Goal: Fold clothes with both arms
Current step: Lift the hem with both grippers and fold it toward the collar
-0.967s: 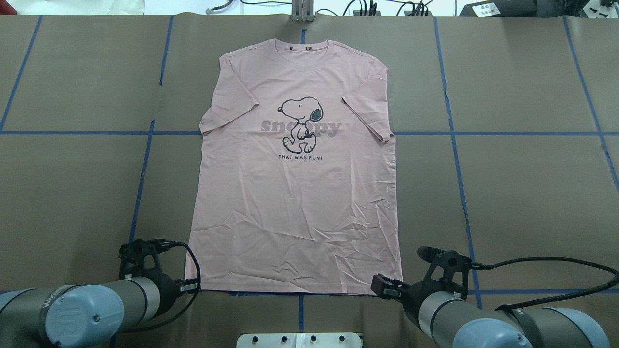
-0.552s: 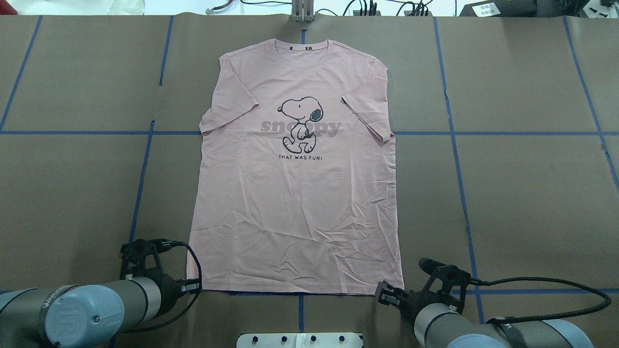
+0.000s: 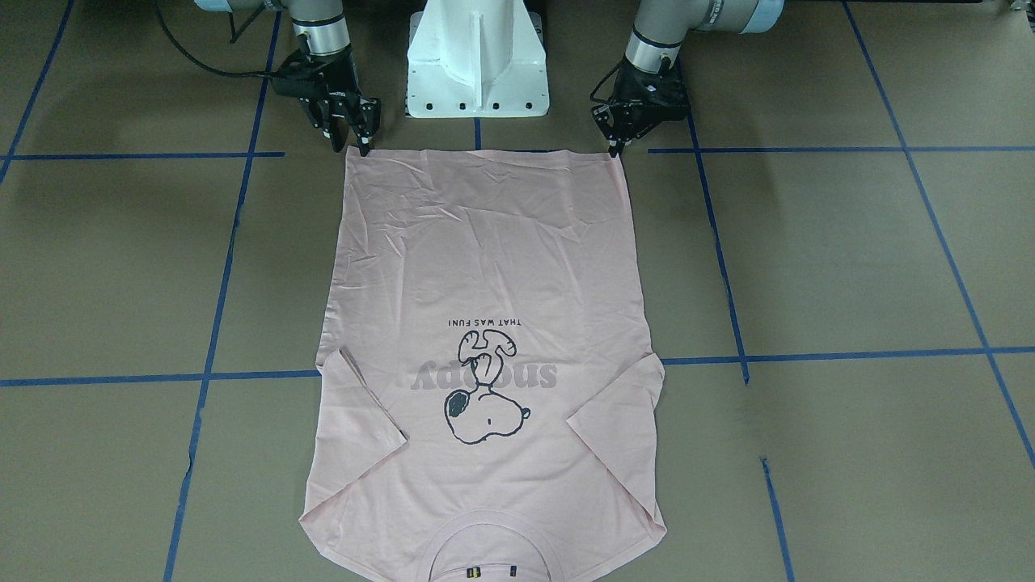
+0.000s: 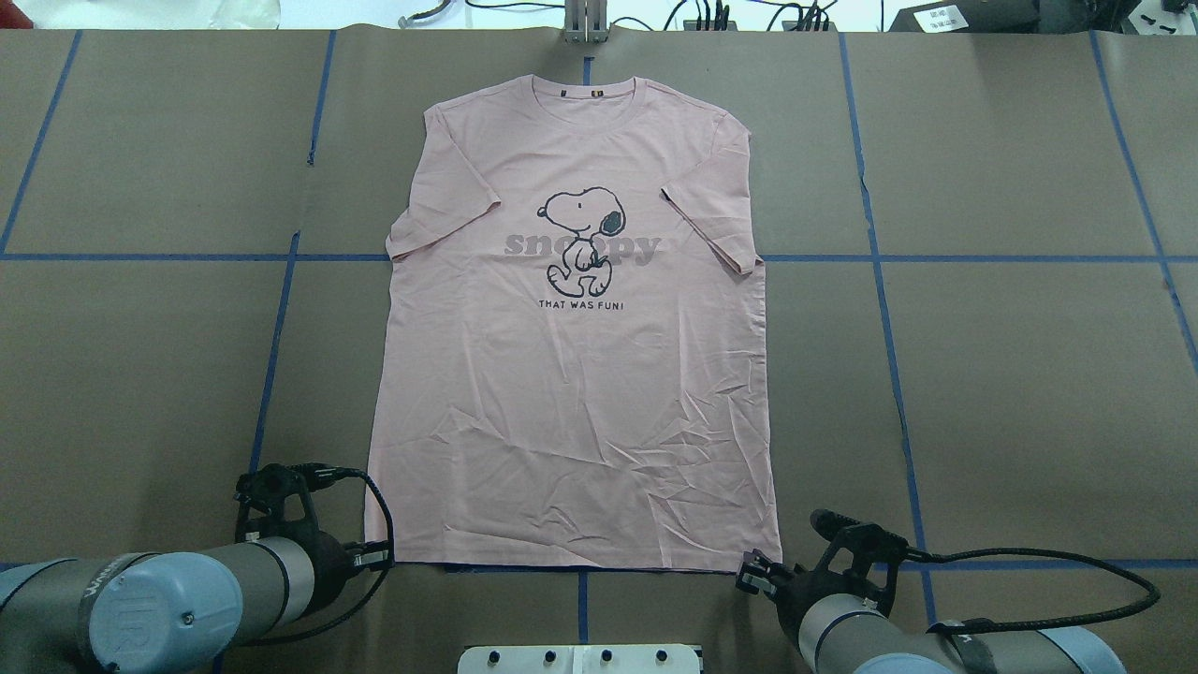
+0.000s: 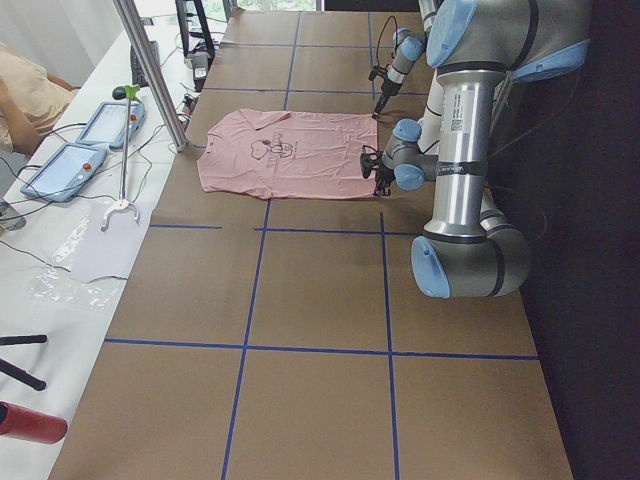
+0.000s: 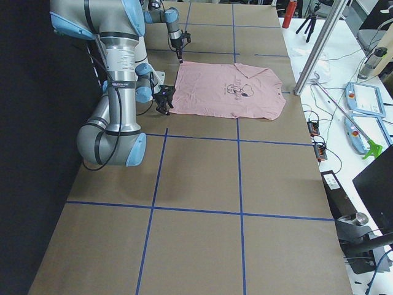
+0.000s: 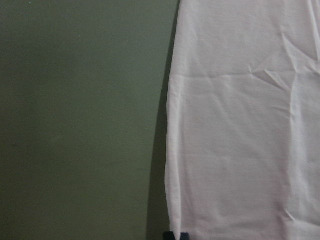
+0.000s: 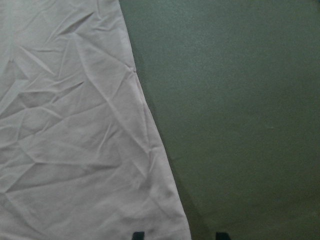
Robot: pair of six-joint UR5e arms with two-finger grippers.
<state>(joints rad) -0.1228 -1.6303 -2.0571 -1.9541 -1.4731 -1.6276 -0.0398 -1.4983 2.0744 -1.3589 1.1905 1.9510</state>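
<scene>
The pale pink T-shirt point(image 4: 571, 374) lies flat and print-up on the table, collar far from me, hem near me; it also shows in the front view point(image 3: 485, 259). My left gripper point(image 4: 382, 559) is at the hem's left corner; in the front view point(image 3: 618, 148) its fingers come to one point. In the left wrist view point(image 7: 176, 235) the joined tips sit on that corner of the shirt point(image 7: 240, 125). My right gripper point(image 4: 746, 573) is open at the hem's right corner point(image 3: 349, 145). In the right wrist view its two tips point(image 8: 180, 235) straddle the shirt's edge point(image 8: 75, 125).
The white pedestal base point(image 3: 477, 65) stands between the arms, just behind the hem. Brown paper with blue tape lines point(image 4: 880, 309) covers the table. A metal post point(image 5: 150, 70) and operator tablets point(image 5: 60, 170) are beyond the collar end.
My right gripper has drawn back toward me and lower, to the hem's right corner. My left gripper has edged right, and the shirt's lower left edge has shifted slightly right with it.
</scene>
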